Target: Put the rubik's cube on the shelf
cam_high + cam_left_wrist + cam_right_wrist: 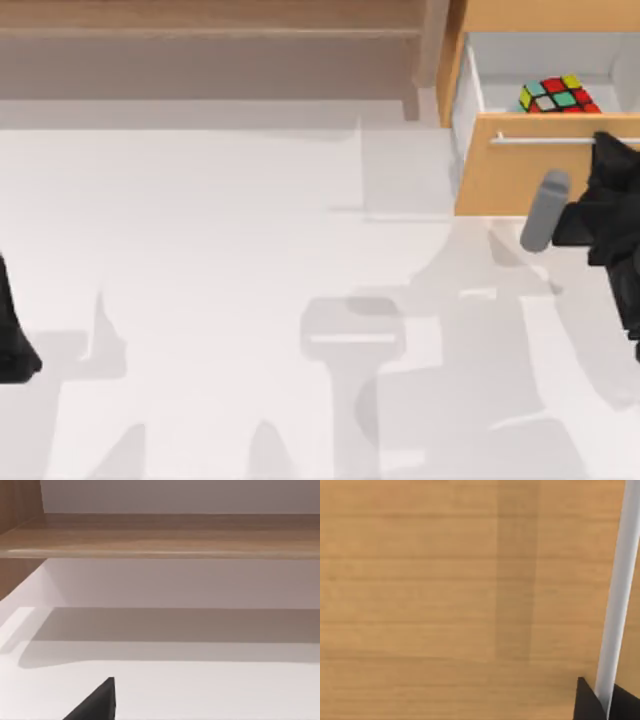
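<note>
- Clamped on the metal bar handle (618,595) is my right gripper (605,700), at the drawer (545,170) front on the table's right side.
- Rubik's cube (558,95) sits inside the open drawer, right of the shelf (210,20).
- Left gripper (95,705): can't tell its jaw state; arm parked at left edge.

An orange-wood drawer cabinet (520,20) is standing at the far right of the white tabletop (220,260). Its drawer (540,175) is sitting pulled open toward the tabletop's middle, showing pale grey inner walls (468,100). A slim metal bar handle (540,141) is running across the drawer's orange-wood front panel, lying parallel to the panel's top edge. In the right wrist view, that bar (618,595) is crossing close over the grained front panel (445,595). Soft grey shadows are lying across the tabletop in front of the drawer.
</note>
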`<state>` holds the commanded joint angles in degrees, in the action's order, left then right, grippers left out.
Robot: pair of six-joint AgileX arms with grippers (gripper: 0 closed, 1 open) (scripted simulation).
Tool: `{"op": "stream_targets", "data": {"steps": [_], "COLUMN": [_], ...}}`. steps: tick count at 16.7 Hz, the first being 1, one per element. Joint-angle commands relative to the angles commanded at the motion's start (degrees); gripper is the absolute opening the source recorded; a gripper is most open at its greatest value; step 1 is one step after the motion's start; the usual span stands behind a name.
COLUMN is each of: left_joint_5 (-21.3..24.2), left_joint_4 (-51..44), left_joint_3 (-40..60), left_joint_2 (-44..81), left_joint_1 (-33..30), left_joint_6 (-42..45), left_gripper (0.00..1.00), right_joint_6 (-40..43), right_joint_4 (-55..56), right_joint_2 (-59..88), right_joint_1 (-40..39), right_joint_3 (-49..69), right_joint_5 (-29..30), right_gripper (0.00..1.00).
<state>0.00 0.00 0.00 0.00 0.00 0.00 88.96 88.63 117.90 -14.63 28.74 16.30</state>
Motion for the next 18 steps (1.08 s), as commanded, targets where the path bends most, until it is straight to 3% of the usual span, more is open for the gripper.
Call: {"op": "stream_targets", "data": {"steps": [6, 11, 18], "left_joint_5": [0.0, 0.0, 0.0], "left_joint_4": [0.0, 0.0, 0.0], "left_joint_3": [0.0, 0.0, 0.0], "left_joint_2": [0.0, 0.0, 0.0], "left_joint_1": [0.0, 0.0, 0.0], "left_joint_6": [0.0, 0.0, 0.0], "left_gripper": [1.0, 1.0, 1.0], "right_joint_6": [-0.13, -0.1, -0.1], "right_joint_4": [8.08, 9.27, 9.27], "right_joint_2": [-3.04, -3.49, -3.49], "right_joint_1": [-3.36, -3.87, -3.87], "right_joint_3": [-11.84, -13.15, -13.15], "right_joint_5": [3.51, 4.01, 4.01], "right_gripper": [0.0, 0.0, 0.53]}}
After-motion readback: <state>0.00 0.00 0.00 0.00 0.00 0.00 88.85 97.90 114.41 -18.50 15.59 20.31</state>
